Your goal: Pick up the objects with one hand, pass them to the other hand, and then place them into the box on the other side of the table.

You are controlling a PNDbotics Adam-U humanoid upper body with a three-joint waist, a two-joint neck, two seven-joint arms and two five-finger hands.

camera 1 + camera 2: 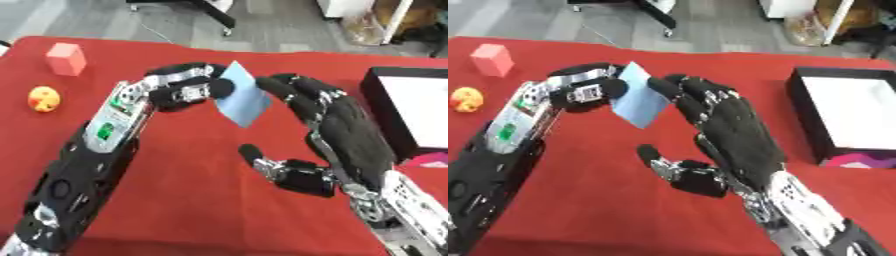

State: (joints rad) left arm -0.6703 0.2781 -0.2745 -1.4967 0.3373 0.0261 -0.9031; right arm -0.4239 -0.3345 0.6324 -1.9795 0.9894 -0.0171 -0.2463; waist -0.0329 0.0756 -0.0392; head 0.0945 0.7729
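Red cloth covers the surface [201, 200], above whose middle a light blue block [242, 95] is pinched by the curled fingers of the left hand [184, 87]. Just right of the block, the right hand [732, 132] is spread open with fingers touching its edge. A black box [842, 112] is seen at the right, a pink block [66, 58] and a yellow ball [44, 98] at the far left.

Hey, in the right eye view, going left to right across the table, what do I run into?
Yellow ball → pink block → left hand, pinching the light blue block → right hand, open beside the block → black box with a white inside.
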